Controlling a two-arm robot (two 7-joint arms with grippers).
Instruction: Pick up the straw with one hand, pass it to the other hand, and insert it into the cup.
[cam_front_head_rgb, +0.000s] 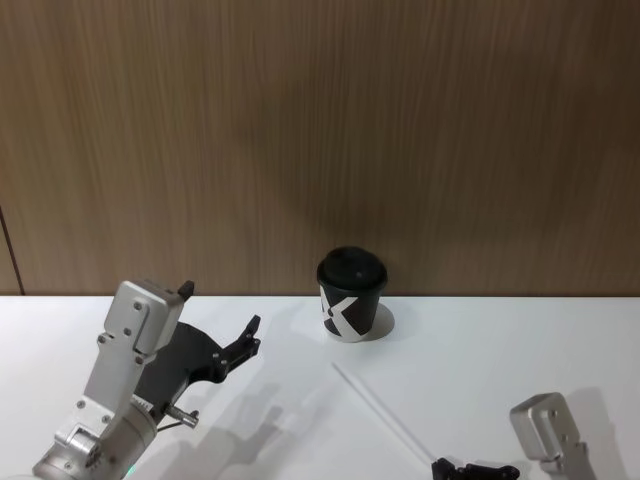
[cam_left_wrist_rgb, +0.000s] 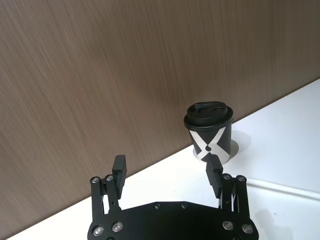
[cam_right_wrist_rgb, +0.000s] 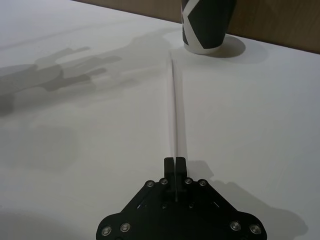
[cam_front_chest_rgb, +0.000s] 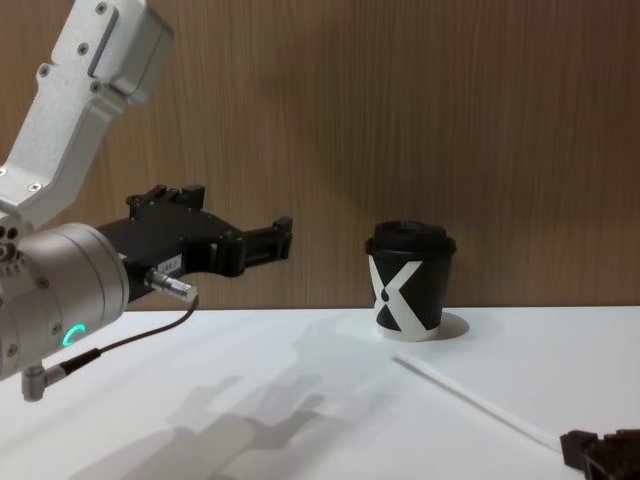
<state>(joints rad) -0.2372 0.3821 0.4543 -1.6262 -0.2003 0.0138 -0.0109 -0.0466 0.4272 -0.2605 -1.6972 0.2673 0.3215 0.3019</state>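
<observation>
The black cup (cam_front_head_rgb: 352, 296) with a white X and a black lid stands upright near the back wall; it also shows as the cup (cam_front_chest_rgb: 408, 281), (cam_left_wrist_rgb: 210, 134). The thin white straw (cam_front_head_rgb: 385, 415) lies slanting across the table from in front of the cup toward my right gripper (cam_front_head_rgb: 476, 468). That all-black gripper (cam_right_wrist_rgb: 175, 162) is shut on the straw's near end, and the straw (cam_right_wrist_rgb: 173, 110) runs straight away from it toward the cup (cam_right_wrist_rgb: 207, 25). My left gripper (cam_front_head_rgb: 220, 315), (cam_front_chest_rgb: 240, 215), (cam_left_wrist_rgb: 167, 172), on its silver wrist, hovers open above the table left of the cup, holding nothing.
A wooden wall (cam_front_head_rgb: 320, 130) rises right behind the white table (cam_front_head_rgb: 520, 340). The left arm's shadow falls on the table left of the straw (cam_front_chest_rgb: 470, 395). Bare table surface extends right of the cup.
</observation>
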